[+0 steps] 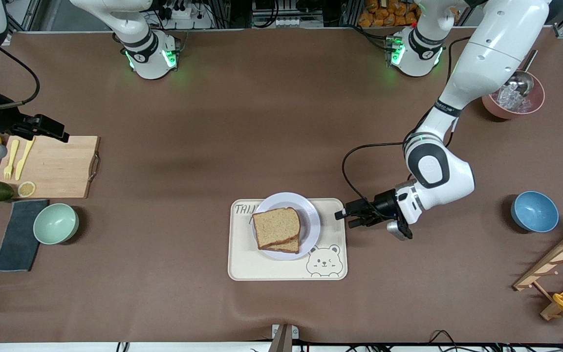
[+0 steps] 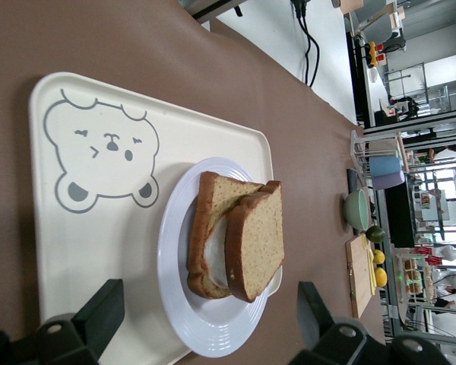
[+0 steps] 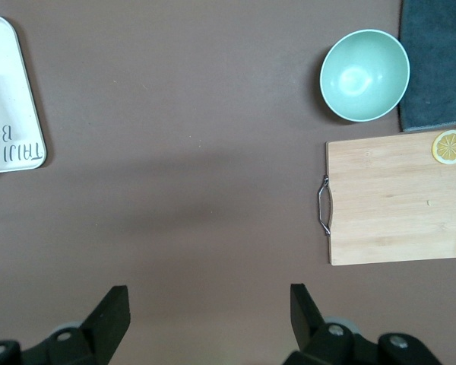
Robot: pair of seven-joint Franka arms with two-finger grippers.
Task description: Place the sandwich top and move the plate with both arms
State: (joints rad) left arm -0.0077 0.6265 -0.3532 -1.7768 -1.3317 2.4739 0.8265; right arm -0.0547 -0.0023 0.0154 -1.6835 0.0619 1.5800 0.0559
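Brown table (image 1: 281, 122), sandwich top (image 1: 275, 226) on plate (image 1: 311, 220), left end effector (image 1: 347, 217) wide beside tray (image 1: 242, 264), right end effector (image 1: 49, 128) wide.

place: robotics lab | evidence: aluminium framing (image 1: 562, 24), cabling, brown-covered table (image 1: 262, 122), two bolted-down arm bases

Sandwich top (image 2: 256, 239) leaning on lower slice, on plate (image 2: 184, 304), on bear-print tray (image 2: 83, 243); left gripper (image 2: 211, 323) fingers spread.

Glossy plate (image 1: 311, 215), coarse-grained sandwich top (image 1: 276, 226)
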